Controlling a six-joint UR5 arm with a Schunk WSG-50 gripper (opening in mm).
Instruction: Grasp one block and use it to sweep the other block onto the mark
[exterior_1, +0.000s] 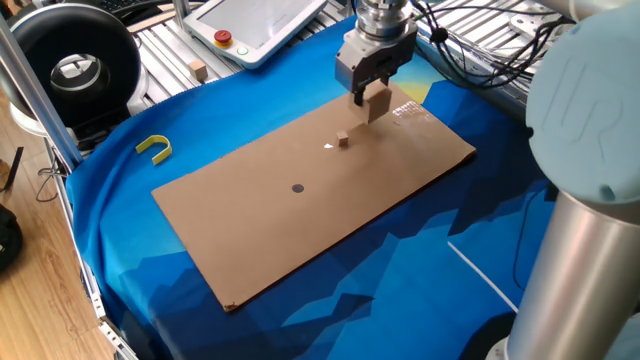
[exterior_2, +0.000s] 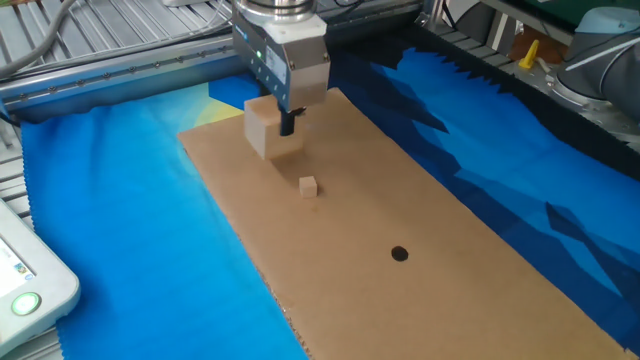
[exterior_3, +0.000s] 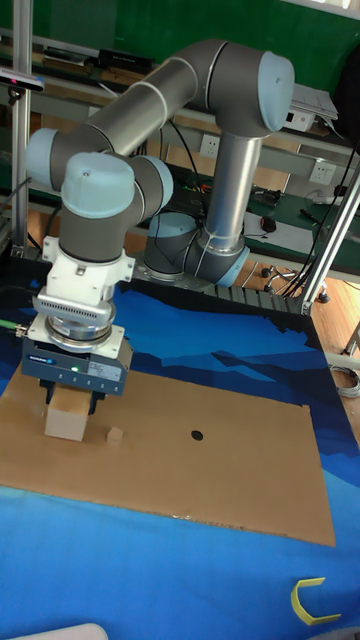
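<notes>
While clamped: gripper (exterior_2: 277, 124), large cube (exterior_2: 263, 128).

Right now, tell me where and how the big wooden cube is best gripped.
Grip the large cube on two opposite flat side faces, coming from above, as the gripper does now. Its parallel faces suit two fingers, and the lower part stays free to push the tiny cube.
</notes>
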